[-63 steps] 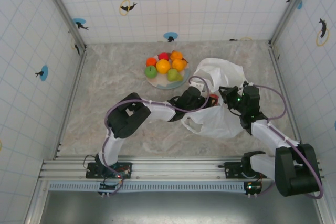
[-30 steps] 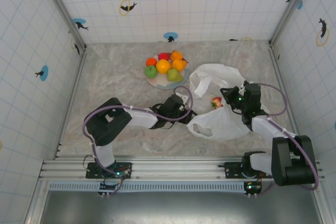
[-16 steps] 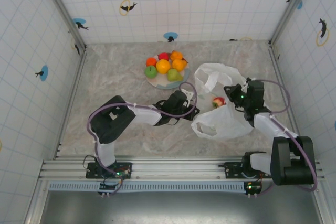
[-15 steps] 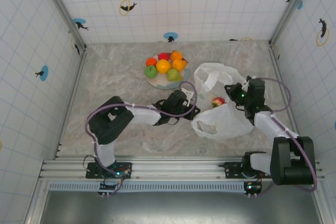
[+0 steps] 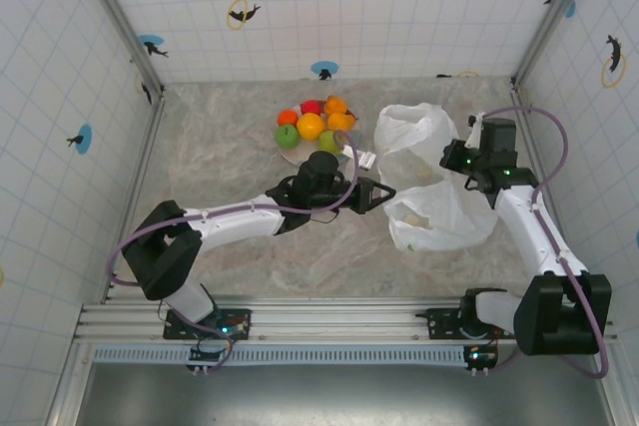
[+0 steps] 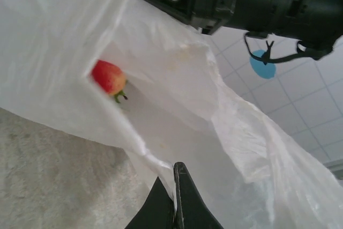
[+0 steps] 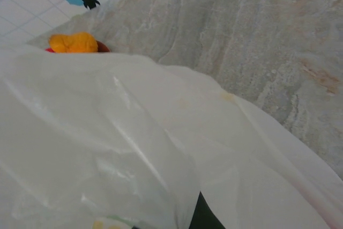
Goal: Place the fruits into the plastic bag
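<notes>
1. Where the plastic bag (image 5: 431, 209) sits crumpled on the right half of the surface (image 5: 220, 157), one red fruit (image 6: 109, 77) lies inside, visible through its mouth.
2. The other fruits (image 5: 314, 125), orange, green and red, are heaped on a pale plate (image 5: 288, 153) just left of the bag.
3. The left pincer (image 5: 377, 193) has its fingers together, clamped on the bag's left rim film.
4. The right pincer (image 5: 459, 159) is closed on the bag's right side, with film draped over it.

The left jaws have shut on the plastic bag (image 5: 439, 218), and both arms have moved higher
</notes>
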`<control>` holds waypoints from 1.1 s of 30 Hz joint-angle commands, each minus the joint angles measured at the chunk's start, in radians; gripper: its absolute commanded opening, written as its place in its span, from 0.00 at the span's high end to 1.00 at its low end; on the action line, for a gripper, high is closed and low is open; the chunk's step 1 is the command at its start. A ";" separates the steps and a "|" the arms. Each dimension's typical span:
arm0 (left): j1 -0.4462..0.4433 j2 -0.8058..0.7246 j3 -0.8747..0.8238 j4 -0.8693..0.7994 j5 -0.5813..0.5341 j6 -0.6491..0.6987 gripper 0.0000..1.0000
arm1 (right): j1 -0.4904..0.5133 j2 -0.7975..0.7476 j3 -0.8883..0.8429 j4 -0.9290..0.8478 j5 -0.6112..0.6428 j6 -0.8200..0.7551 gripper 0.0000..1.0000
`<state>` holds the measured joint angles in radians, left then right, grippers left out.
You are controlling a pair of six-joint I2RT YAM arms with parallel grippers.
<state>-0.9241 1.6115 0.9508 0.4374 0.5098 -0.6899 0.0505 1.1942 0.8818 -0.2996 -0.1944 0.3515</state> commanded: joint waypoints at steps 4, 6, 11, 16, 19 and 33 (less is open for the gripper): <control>0.046 -0.002 -0.056 -0.093 -0.087 0.021 1.00 | -0.004 -0.028 -0.007 -0.007 -0.007 -0.020 1.00; 0.056 0.004 -0.066 -0.127 -0.123 0.046 1.00 | -0.008 -0.031 -0.039 0.041 -0.056 0.011 1.00; 0.090 0.000 -0.106 -0.142 -0.160 0.070 0.80 | -0.026 -0.021 -0.098 0.162 -0.178 0.110 1.00; 0.114 -0.050 -0.142 -0.183 -0.155 0.134 0.50 | -0.029 -0.016 -0.149 0.291 -0.256 0.225 1.00; 0.142 -0.115 -0.177 -0.224 -0.166 0.171 0.35 | -0.029 -0.021 -0.183 0.350 -0.250 0.275 1.00; 0.463 -0.204 -0.095 -0.419 -0.428 0.310 0.09 | -0.014 -0.014 -0.219 0.443 -0.232 0.323 1.00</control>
<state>-0.4988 1.3590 0.7856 0.1001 0.2131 -0.4660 0.0296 1.1812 0.6712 0.0872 -0.4175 0.6651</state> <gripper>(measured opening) 0.905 0.043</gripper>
